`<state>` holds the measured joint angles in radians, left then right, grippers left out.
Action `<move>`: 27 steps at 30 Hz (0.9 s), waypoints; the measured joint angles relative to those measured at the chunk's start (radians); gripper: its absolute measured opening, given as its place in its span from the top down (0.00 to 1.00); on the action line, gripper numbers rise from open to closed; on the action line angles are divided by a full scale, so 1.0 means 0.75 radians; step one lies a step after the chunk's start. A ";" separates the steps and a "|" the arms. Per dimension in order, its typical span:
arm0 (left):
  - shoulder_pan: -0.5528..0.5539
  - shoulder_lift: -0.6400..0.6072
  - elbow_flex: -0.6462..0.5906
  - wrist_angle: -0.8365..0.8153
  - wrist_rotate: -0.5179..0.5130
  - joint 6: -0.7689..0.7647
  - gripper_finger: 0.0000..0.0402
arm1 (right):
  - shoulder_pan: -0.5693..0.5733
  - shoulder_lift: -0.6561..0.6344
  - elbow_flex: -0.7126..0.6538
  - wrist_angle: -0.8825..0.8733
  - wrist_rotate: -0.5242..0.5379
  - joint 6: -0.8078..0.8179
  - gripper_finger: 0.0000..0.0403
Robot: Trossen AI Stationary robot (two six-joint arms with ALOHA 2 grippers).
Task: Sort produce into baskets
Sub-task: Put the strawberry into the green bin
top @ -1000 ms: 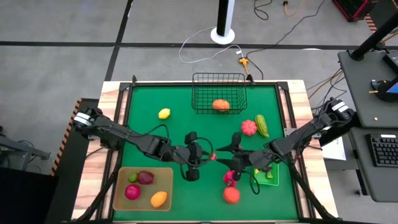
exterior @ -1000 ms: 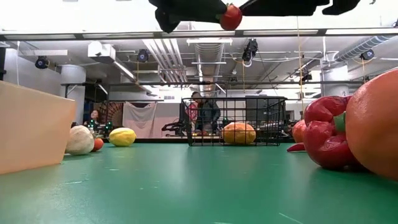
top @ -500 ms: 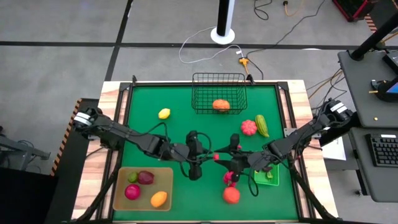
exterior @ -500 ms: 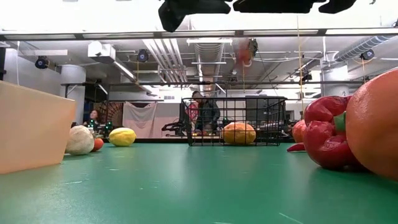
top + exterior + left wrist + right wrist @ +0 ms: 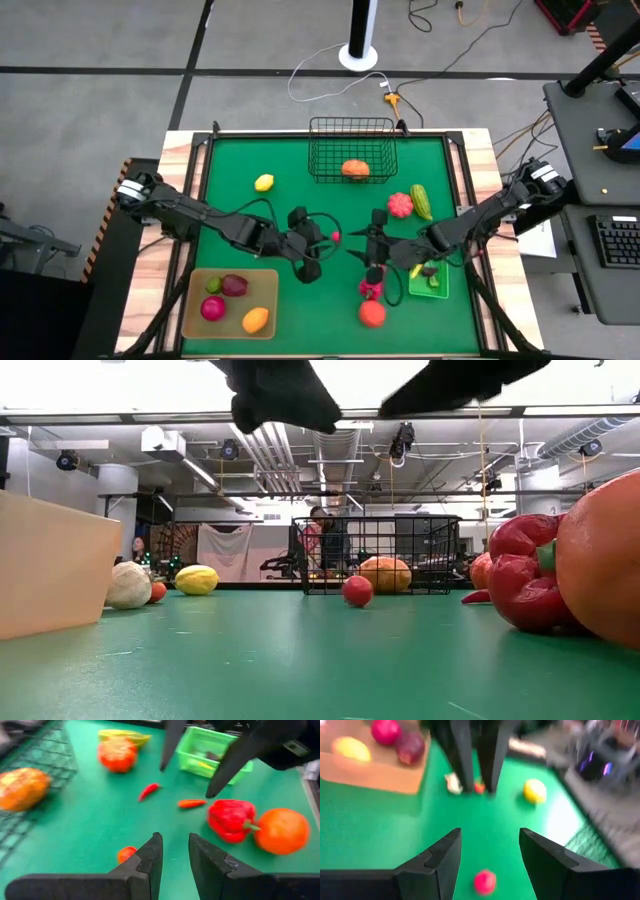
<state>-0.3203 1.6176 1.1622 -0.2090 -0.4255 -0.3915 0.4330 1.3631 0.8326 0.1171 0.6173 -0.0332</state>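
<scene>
Both grippers are hovering above the green mat (image 5: 250, 215) at mid-table, tips facing each other, and neither is grasping anything. The left gripper (image 5: 174, 851) is holding its fingers (image 5: 150, 857) nearly together with only a thin slit between them, nothing in it. The right gripper (image 5: 490, 851) is keeping its fingers (image 5: 445, 852) parted and empty. A small red ball (image 5: 335, 236) is lying on the mat between the two sets of fingertips, touching neither; in the low view it (image 5: 357, 590) is sitting in front of the wire basket (image 5: 351, 150). Beyond the left fingers are lying a red pepper (image 5: 231, 818), an orange (image 5: 281, 831) and the green bin (image 5: 214, 754). Beyond the right fingers is sitting the tan tray (image 5: 370, 769).
</scene>
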 joint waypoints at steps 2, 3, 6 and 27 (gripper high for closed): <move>-0.006 -0.036 0.000 -0.054 -0.051 -0.018 0.81 | -0.040 0.020 0.020 -0.101 -0.027 0.118 0.52; -0.008 -0.053 0.000 -0.071 -0.075 -0.021 0.81 | -0.060 0.035 0.025 -0.135 -0.031 0.167 0.52; -0.025 -0.103 0.000 -0.117 -0.147 -0.023 0.81 | -0.132 0.084 0.042 -0.184 -0.090 0.267 0.52; -0.171 -0.319 -0.053 -0.364 -0.449 -0.091 0.81 | -0.343 0.519 0.307 -0.384 -0.439 0.290 0.37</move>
<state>-0.4488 1.3781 1.1224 -0.4816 -0.7624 -0.4595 0.1758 1.7522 1.0625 -0.1707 0.2882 0.1840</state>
